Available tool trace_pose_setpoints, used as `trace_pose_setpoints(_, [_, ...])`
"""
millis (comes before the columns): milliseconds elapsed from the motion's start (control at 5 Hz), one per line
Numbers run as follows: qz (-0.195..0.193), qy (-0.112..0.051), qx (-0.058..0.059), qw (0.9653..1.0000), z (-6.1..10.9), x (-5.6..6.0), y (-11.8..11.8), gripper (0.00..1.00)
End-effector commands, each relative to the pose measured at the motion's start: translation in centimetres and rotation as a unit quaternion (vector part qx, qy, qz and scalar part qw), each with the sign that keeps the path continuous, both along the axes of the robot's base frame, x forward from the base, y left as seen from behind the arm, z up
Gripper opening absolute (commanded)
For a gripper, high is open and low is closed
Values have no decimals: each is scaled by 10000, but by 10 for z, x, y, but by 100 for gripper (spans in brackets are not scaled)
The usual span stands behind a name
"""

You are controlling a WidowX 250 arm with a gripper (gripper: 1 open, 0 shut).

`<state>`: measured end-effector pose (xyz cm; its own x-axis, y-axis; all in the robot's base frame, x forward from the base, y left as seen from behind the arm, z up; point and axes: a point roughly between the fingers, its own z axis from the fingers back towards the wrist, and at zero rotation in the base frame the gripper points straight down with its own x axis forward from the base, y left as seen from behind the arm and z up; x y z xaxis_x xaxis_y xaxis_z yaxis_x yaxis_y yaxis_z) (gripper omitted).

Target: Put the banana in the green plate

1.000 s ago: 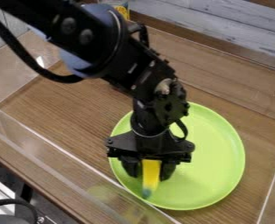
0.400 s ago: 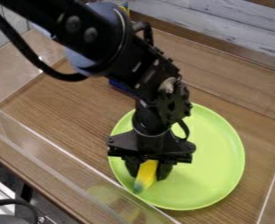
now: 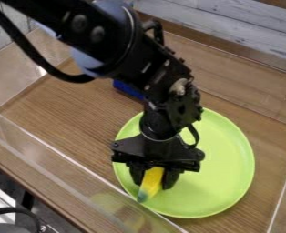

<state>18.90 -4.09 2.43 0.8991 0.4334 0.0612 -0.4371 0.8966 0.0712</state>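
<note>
Camera view, from above and to one side: the black arm reaches down over the plate (image 3: 219, 155), its pincer (image 3: 154, 177) pointing straight down and clamped on the banana (image 3: 149, 185). That banana sits between the fingers, its lower end low over the plate's near-left part (whether it touches the surface cannot be told). A blue block (image 3: 126, 90) shows behind the arm, partly hidden. Plate and block rest on the wooden desk (image 3: 60, 118), with a clear wall along its near edge.
</note>
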Motion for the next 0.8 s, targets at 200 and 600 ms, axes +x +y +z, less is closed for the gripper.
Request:
trace_pose_setpoints(200, [-95,-290,-38,9995,18,13,-6,0])
trace_pose_setpoints(600, [-132,-276,-16,9995,25,15,-9,0])
